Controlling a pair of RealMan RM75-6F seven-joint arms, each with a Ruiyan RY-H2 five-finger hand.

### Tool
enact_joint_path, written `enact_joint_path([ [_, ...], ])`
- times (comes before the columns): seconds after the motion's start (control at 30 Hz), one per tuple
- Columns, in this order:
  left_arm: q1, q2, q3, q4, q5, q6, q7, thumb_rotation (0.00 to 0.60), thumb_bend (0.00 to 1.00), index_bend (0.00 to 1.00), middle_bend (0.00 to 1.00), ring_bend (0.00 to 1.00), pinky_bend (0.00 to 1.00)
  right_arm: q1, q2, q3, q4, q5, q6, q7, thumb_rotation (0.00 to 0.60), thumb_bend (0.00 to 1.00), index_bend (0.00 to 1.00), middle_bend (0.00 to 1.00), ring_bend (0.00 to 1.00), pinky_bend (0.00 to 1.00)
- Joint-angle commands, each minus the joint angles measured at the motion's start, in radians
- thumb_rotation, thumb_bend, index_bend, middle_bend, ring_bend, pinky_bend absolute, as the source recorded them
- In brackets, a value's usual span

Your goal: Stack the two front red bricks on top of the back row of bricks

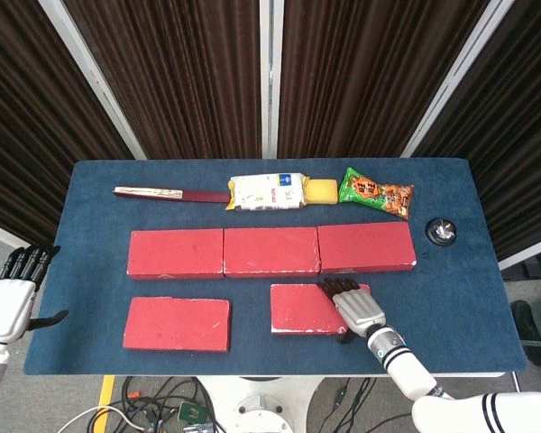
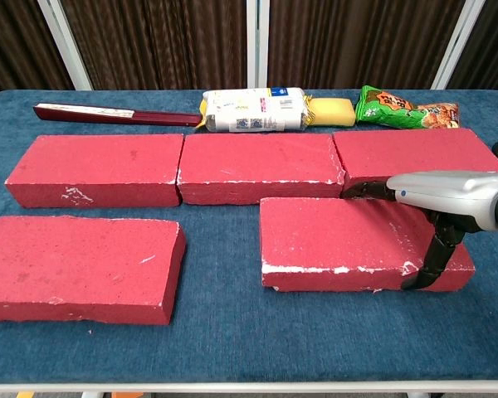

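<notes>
While gripping: my right hand [image 2: 436, 217] clamps the front right brick [image 2: 349, 242], fingers on top, thumb at its near face.
Brick position: just before the back row [image 1: 270, 250].
Left hand [image 1: 9, 293]: spread, off the table's [image 1: 469, 298] corner.

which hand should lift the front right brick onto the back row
The right hand. It already lies over the right end of the front right brick, fingers across the top and thumb down the front edge. The left hand sits off the table's left edge, far from that brick.
</notes>
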Motion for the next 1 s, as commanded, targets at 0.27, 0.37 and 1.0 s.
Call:
enact_joint_path([
  [0.27, 0.004, 0.009, 0.002, 0.006, -0.001, 0.004, -0.014, 0.600, 0.00, 0.00, 0.00, 0.00, 0.02, 0.034, -0.041, 0.011, 0.032, 0.065, 0.006, -0.028, 0.600, 0.04, 0.00, 0.00, 0.00, 0.00],
  [0.37, 0.003, 0.008, 0.000, 0.008, -0.003, 0.002, -0.017, 0.600, 0.00, 0.00, 0.00, 0.00, 0.02, 0.046, -0.053, 0.006, 0.040, 0.082, 0.002, -0.041, 0.600, 0.04, 0.00, 0.00, 0.00, 0.00],
  [1.0, 0.009, 0.014, 0.005, 0.004, 0.000, 0.007, -0.020, 0.600, 0.00, 0.00, 0.00, 0.00, 0.02, 0.054, -0.091, -0.021, 0.062, 0.059, 0.054, -0.065, 0.600, 0.16, 0.00, 0.13, 0.01, 0.07],
])
